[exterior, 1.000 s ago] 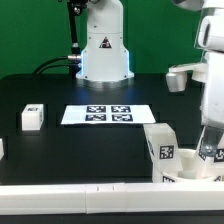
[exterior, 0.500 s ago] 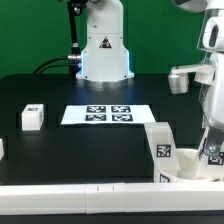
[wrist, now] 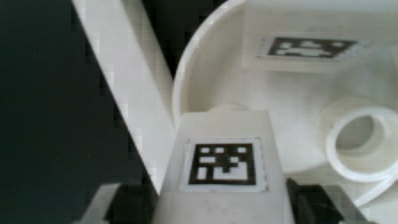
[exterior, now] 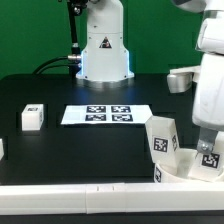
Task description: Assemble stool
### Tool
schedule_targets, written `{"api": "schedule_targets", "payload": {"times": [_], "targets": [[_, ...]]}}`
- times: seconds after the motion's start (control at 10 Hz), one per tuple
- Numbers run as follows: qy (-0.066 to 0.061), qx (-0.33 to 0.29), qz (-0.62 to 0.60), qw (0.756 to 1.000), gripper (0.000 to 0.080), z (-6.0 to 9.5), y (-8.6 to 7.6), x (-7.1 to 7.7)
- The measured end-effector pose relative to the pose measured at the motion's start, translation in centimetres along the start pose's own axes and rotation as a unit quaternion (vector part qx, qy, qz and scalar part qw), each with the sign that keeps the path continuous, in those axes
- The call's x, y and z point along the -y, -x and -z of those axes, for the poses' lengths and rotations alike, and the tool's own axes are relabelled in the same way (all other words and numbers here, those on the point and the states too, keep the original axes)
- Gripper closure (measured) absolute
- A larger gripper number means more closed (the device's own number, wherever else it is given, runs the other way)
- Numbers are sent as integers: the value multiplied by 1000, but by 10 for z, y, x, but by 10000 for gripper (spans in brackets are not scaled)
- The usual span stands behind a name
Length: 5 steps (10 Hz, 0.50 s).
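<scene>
You get open table [exterior: 90,150] camera-side of the marker board [exterior: 108,114]. On the exterior view's left of it a loose leg [exterior: 32,117] blocks. On the exterior view's right, nearer, seat [exterior: 185,168], upright leg [exterior: 160,138] and gripper [wrist: 217,202] clamped on held leg [wrist: 222,150] crowd together.

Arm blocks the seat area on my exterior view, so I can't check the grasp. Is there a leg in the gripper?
Observer: The wrist view shows a tagged leg centred between the fingers of the gripper. Contact is too blurred to confirm.
Operator: Any socket visible near it?
Observer: Yes, one round socket in the seat, beside the leg. It looks unfilled.
Operator: Can you see the seat's marker?
Observer: The tag that shows beyond the held leg is on the upright leg, uncovered but blurred.
</scene>
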<state>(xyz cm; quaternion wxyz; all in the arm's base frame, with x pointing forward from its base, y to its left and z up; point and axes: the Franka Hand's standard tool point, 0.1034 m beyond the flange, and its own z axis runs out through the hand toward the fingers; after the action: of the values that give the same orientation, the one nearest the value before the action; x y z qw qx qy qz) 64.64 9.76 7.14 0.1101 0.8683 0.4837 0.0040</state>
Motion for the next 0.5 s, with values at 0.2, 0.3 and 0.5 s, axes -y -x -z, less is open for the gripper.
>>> {"api": "schedule_targets", "payload": {"times": [0.2,0.3,0.5], "targets": [[-13,6,-169,986,449,0,11,-8],[-21,3,-275,961,451,-1,11,-8],[-12,-3,-306,952,451,-3,17,-10]]}}
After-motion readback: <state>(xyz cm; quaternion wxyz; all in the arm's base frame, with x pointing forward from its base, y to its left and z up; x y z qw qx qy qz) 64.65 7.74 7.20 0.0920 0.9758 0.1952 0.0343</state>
